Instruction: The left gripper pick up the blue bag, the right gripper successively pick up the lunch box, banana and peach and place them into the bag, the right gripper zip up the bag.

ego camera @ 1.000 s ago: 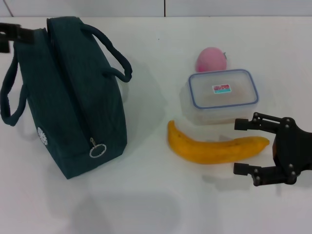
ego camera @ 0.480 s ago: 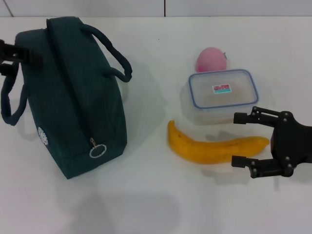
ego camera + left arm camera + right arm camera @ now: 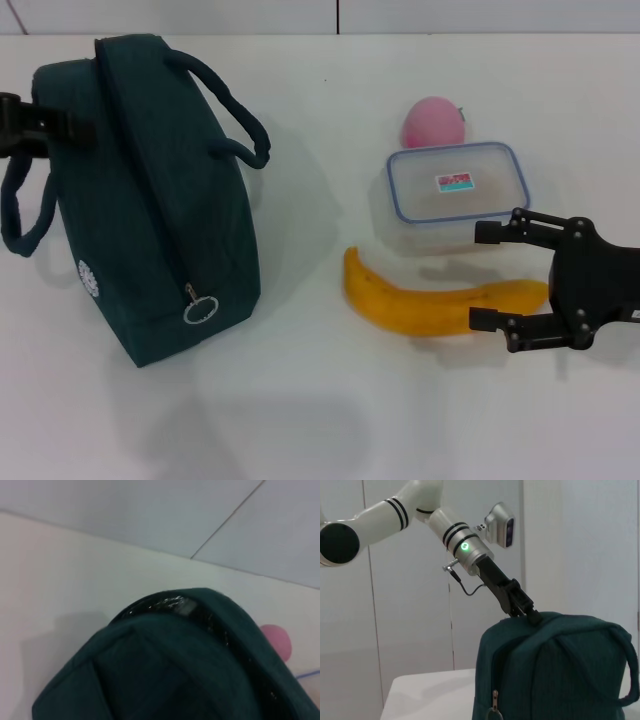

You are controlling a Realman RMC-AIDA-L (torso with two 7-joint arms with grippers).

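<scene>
White table (image 3: 330, 420) backed by pale panelled wall; blue bag (image 3: 150, 200) stands unzipped on its left part, with lunch box (image 3: 458, 190), banana (image 3: 440, 305) and peach (image 3: 433, 122) grouped well apart to its right. The right wrist view shows the left gripper (image 3: 522, 611) slanting down onto the bag's top edge; finger state cannot be told. Right gripper (image 3: 482, 277) hovers, fingers spread wide, empty, above the banana's right end just beside the box.

The left gripper (image 3: 40, 128) is cut off at the frame's left edge, its fingertips hidden against the blue bag (image 3: 150, 200). The right gripper (image 3: 482, 276) covers the banana (image 3: 420, 305) tip.
</scene>
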